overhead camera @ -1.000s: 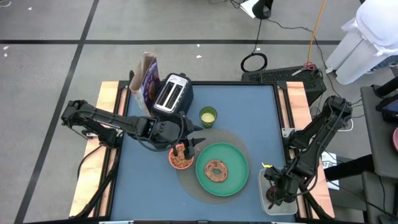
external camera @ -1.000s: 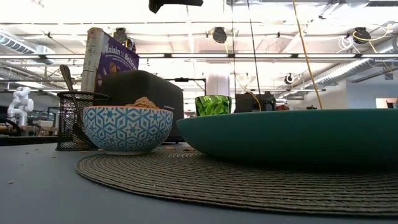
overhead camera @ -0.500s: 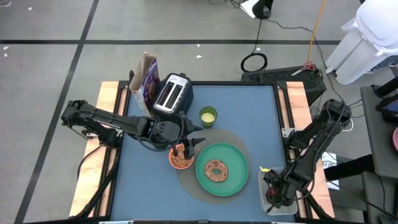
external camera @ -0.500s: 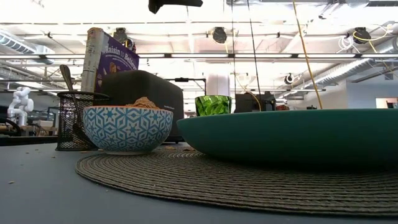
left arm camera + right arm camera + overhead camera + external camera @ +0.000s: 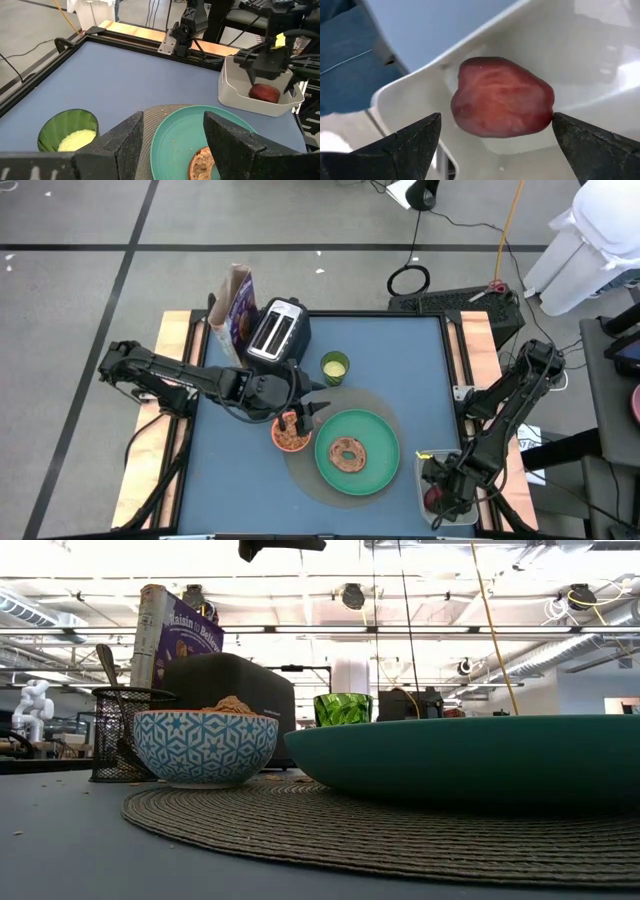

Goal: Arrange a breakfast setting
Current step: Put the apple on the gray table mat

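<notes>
The tabletop (image 5: 400,370) is a matt blue sheet, edged with pale bare wood at 3 and 9 o'clock. A coarse woven placemat (image 5: 330,825) of grey-brown fibre lies under the smooth, softly shining green plate (image 5: 480,755). The bowl (image 5: 205,748) looks like glazed ceramic with a blue-and-white pattern. The bagel (image 5: 348,453) is rough and crusty. The tub (image 5: 240,92) is glossy white plastic; the dark-red fruit (image 5: 502,97) in it has smooth, slightly waxy skin. The cereal box (image 5: 170,635) is printed cardboard. The green cup (image 5: 342,708) is clear faceted glass. The right fingers (image 5: 410,145) are matt black.
</notes>
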`<state>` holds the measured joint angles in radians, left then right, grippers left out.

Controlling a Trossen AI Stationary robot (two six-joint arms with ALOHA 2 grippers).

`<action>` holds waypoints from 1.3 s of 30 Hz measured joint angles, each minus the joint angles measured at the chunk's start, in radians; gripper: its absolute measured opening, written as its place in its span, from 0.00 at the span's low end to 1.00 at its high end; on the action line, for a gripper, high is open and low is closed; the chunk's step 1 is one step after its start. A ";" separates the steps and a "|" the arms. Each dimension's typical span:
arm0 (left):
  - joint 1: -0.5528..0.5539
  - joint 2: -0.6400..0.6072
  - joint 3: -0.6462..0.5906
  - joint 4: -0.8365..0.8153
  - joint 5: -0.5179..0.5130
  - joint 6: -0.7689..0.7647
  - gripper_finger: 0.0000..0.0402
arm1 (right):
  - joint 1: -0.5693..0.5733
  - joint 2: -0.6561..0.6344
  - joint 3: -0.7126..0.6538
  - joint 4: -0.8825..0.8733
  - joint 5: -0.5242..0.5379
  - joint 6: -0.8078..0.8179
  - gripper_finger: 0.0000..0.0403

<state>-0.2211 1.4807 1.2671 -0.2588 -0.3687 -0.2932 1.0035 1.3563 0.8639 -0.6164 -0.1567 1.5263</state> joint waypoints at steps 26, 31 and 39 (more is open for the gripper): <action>0.000 0.000 0.000 0.000 0.000 -0.008 0.53 | 0.000 0.000 0.000 0.324 0.000 -0.257 0.93; 0.000 0.000 0.000 0.001 0.000 -0.012 0.53 | 0.000 0.000 0.000 0.341 0.000 -0.256 0.93; 0.000 0.000 0.000 0.001 0.000 -0.030 0.53 | 0.000 -0.001 0.000 0.366 -0.001 -0.215 0.93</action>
<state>-0.2213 1.4807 1.2671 -0.2578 -0.3683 -0.3234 1.0035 1.3556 0.8639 -0.2501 -0.1574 1.3110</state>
